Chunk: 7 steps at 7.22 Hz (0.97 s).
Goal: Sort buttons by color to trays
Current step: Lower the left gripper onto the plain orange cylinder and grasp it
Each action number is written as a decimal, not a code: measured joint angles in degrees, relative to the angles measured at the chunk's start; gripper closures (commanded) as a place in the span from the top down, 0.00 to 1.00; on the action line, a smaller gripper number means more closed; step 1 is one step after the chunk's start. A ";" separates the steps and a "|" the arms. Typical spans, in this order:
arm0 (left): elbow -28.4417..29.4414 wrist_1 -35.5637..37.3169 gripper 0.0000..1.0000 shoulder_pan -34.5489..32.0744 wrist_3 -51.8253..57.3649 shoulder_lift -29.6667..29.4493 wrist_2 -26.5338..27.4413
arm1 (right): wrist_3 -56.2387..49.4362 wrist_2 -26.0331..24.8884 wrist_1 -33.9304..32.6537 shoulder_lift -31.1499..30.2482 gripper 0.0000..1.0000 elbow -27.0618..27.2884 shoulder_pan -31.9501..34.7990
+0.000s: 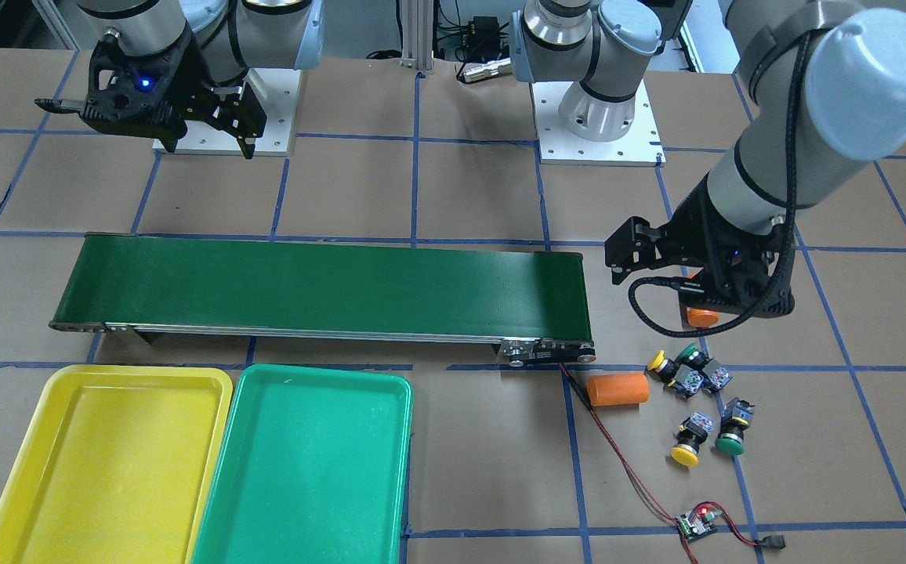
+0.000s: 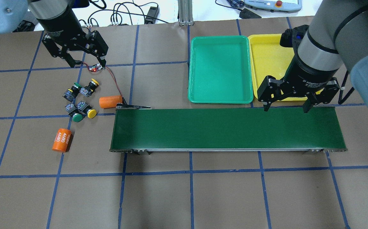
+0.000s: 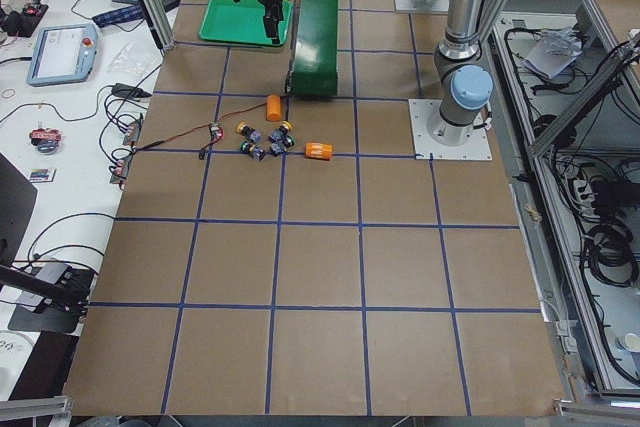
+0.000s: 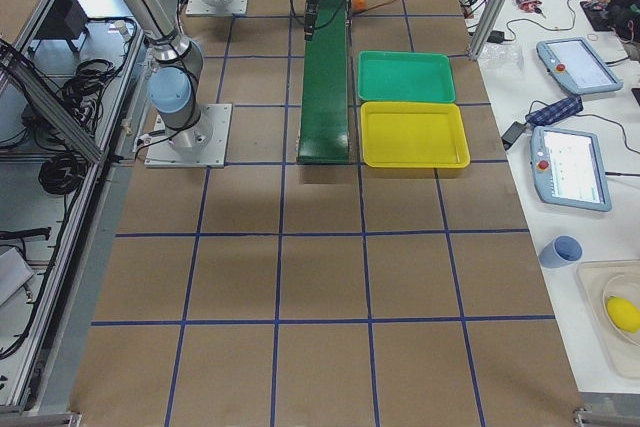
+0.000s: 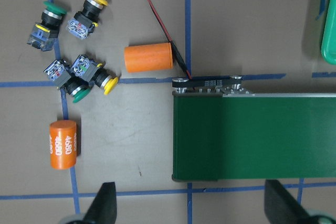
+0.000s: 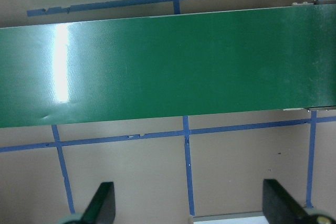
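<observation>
Count: 4 buttons (image 2: pixel 82 106), 2 yellow-cap + 2 green-cap; 2 trays, green tray (image 2: pixel 220 70) & yellow tray (image 2: pixel 263 51); 2 orange cylinders (image 2: pixel 110 101), one marked 4680; 1 belt (image 2: pixel 228 128); 1 small circuit board (image 2: pixel 95 67).

Buttons all on table (image 2: pixel 171 197), lying on their sides in 2 pairs, each pair one yellow + one green, clustered off belt's end on robot's L side. Unmarked cylinder between cluster & belt end; 4680 one on cluster's robot side.

Trays side by side just beyond belt's far edge, toward robot's R; touching or not, can't tell.

L gripper (image 2: pixel 87 64): jaws wide apart, nothing between, raised above table. In overhead view over circuit board, w/ cluster just robot-ward of it. In L wrist view, cluster up-left of fingers (image 5: pixel 105 205).

R gripper (image 2: pixel 286 109): jaws spread too, nothing held. By belt's near edge, across from trays, well apart from buttons.
</observation>
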 measured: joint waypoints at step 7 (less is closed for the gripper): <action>-2.48 19.17 1.00 1.90 -2.53 -16.94 0.32 | -0.01 -0.09 0.00 0.00 1.00 0.00 0.00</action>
